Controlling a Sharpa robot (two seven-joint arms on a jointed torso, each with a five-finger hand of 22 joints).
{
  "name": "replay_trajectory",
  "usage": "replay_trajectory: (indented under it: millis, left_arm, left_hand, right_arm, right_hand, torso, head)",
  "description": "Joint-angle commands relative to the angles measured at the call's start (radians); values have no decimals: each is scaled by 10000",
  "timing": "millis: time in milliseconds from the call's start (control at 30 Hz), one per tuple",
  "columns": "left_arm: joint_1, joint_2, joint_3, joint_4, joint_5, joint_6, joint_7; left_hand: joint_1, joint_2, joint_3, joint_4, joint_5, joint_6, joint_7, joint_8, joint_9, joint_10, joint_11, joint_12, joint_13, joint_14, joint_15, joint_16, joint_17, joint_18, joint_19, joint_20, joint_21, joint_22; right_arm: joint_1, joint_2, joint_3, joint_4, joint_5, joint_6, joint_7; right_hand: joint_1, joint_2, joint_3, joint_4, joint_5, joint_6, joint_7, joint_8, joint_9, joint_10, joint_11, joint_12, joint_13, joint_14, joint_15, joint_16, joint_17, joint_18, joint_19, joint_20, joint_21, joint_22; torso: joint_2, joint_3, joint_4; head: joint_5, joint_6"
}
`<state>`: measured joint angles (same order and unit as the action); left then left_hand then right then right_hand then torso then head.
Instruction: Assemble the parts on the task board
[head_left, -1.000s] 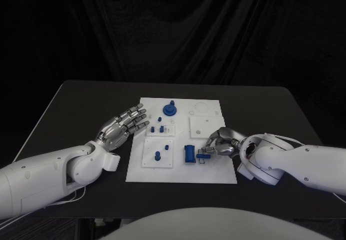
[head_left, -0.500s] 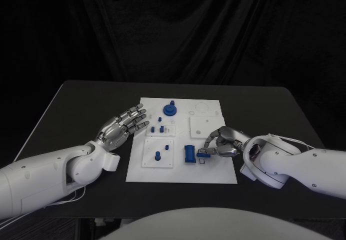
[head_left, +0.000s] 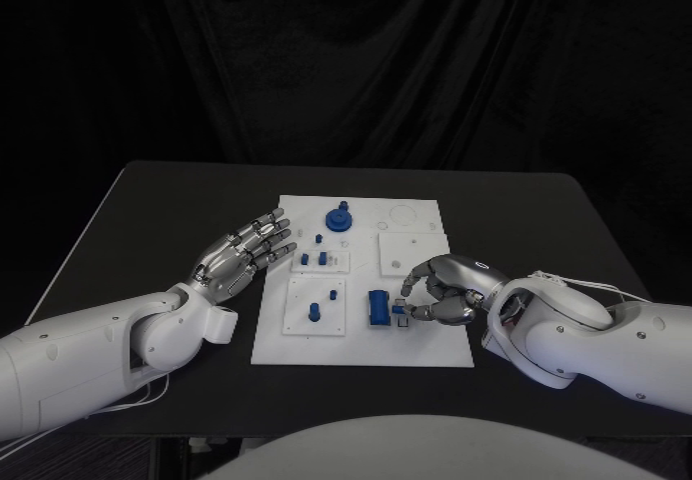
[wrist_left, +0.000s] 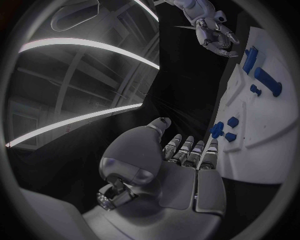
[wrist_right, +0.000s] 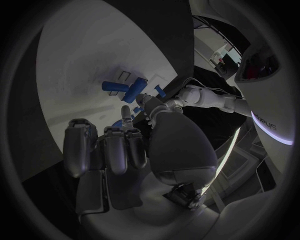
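Observation:
The white task board (head_left: 433, 345) lies mid-table. On it are a round blue knob (head_left: 340, 218), two small blue pieces (head_left: 320, 260), short blue pegs (head_left: 320, 305) and an upright blue block (head_left: 378, 306). My right hand (head_left: 440, 290) is curled low over the board's right half. Its fingertips pinch a small blue part (head_left: 404, 317) just beside the block. In the right wrist view the thumb of the right hand (wrist_right: 125, 145) reaches toward the block (wrist_right: 134, 90). My left hand (head_left: 245, 255) hovers flat with its fingers apart off the board's left edge, holding nothing.
Black tabletop (head_left: 159, 220) surrounds the board on all sides, with wide room to the left and right. The left wrist view looks along the board (wrist_left: 250, 150) past its blue parts (wrist_left: 265, 82) to the right hand (wrist_left: 215, 35).
My right hand has rolled at the wrist and risen slightly over the small blue part. The left hand has not moved.

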<state>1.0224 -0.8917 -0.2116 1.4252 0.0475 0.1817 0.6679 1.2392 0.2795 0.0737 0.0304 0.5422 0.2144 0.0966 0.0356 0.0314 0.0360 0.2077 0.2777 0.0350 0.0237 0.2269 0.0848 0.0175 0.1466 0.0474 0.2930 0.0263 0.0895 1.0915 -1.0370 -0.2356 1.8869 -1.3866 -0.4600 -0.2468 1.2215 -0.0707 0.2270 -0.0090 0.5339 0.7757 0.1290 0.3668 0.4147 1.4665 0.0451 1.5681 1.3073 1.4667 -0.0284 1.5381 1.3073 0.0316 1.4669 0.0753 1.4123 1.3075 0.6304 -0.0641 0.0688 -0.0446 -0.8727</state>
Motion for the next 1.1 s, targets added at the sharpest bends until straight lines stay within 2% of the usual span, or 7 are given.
replay_trajectory:
  millis: [33, 100, 333, 667, 1100]
  left_arm:
    - [-22, 15, 7, 6, -13, 161, 111]
    - [-23, 13, 7, 8, -13, 163, 108]
    - [-26, -2, 7, 12, -13, 169, 92]
    - [-29, -1, 7, 18, -13, 195, 67]
    - [-31, -13, 7, 31, -13, 207, 29]
  left_hand:
    - [-84, 0, 59, -20, 70, -28, 66, 55, 13, -16, 61, 40, 16, -32, 43, 47, 11, -165, 73, -18, 47, -15]
    - [-84, 0, 59, -20, 70, -28, 66, 55, 13, -16, 61, 40, 16, -32, 43, 47, 11, -165, 73, -18, 47, -15]
    - [-84, 0, 59, -20, 70, -28, 66, 55, 13, -16, 61, 40, 16, -32, 43, 47, 11, -165, 73, -18, 47, -15]
    - [-92, 2, 79, -24, 71, -15, 69, 58, 14, -16, 63, 53, 17, -33, 49, 47, 11, -167, 76, -16, 48, -14]
    - [-97, 0, 86, -25, 70, 1, 82, 62, 17, -16, 62, 60, 17, -34, 49, 45, 10, -168, 73, -17, 46, -19]
  right_arm:
    - [-79, 51, -10, 10, -1074, 169, -495]
    - [-119, 89, -12, -17, -1184, 184, -594]
    - [-231, 211, -13, -158, -1470, 199, -876]
    - [-282, 394, -13, -337, -1743, 267, -1157]
    - [-347, 606, -10, -483, -2017, 516, -1420]
  right_hand:
    - [190, -19, 58, -148, -119, 135, 1, -59, -81, 1043, 55, 27, 2635, 883, 67, 65, 1877, 89, 386, 78, 60, 2096]
    - [202, -19, 69, -168, -152, 154, 2, -66, -99, 1043, 57, 27, 2635, 880, 69, 61, 1865, 88, 387, 80, 62, 2096]
    - [177, -8, 99, -245, -728, 381, -3, -94, -262, 1043, 60, 27, 2635, 874, 76, 52, 1841, 90, 386, 96, 64, 2095]
    - [112, 18, 66, -197, -975, 486, -28, -89, -322, 1043, 43, 27, 2635, 870, 64, 45, 1822, 94, 381, 91, 53, 2090]
    - [63, 43, 21, -134, -1220, 670, -83, -47, -373, 1043, -4, 27, 2635, 864, 28, 35, 1796, 100, 371, 65, 33, 2082]
  torso:
    - [4, 0, 3]
    - [0, -6, 9]
    - [5, -8, 11]
    - [10, 3, 32]
    - [9, -4, 13]
  head:
    - [-1, 1]
    - [-2, 1]
    - [29, 1]
    - [-5, 1]
    - [20, 1]
